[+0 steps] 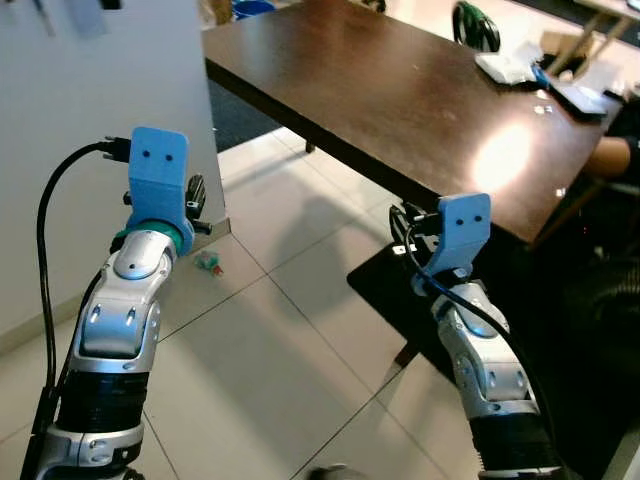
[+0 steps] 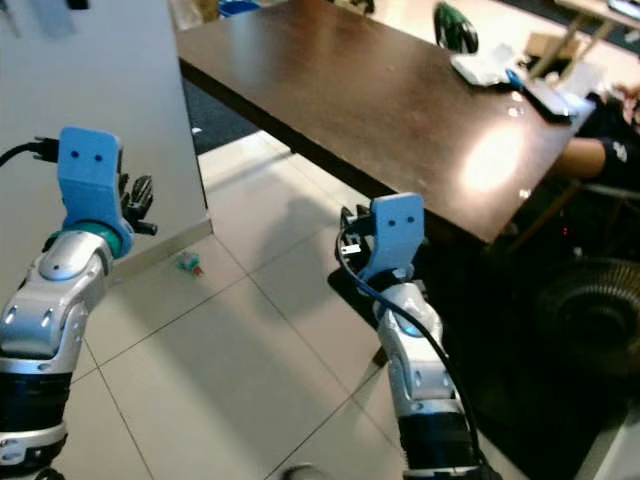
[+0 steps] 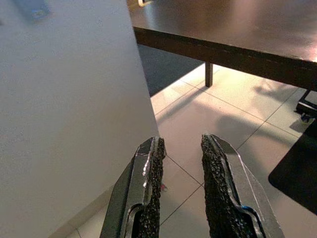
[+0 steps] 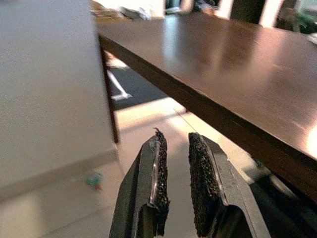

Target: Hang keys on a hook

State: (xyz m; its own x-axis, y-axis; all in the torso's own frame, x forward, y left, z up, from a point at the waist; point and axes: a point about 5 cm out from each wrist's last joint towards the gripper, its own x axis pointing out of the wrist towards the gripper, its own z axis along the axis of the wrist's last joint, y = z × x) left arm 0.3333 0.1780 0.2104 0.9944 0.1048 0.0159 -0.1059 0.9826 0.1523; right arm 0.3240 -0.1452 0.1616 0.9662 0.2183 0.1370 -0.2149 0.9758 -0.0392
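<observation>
A small teal and red object (image 1: 208, 263), possibly the keys, lies on the tiled floor by the foot of the white wall (image 1: 90, 90). It also appears in the right wrist view, low beside the wall (image 4: 94, 179). High on the wall hangs a small dark item (image 3: 32, 9), too blurred to identify. My left gripper (image 3: 181, 141) is raised near the wall's corner, above the object, open and holding nothing. My right gripper (image 4: 173, 135) hovers by the table's edge, fingers a little apart and holding nothing.
A long dark wooden table (image 1: 400, 90) runs from the wall's corner to the right, with papers and small items at its far end (image 1: 510, 68). A person's leg shows at that end. A black mat (image 1: 385, 285) lies under the table.
</observation>
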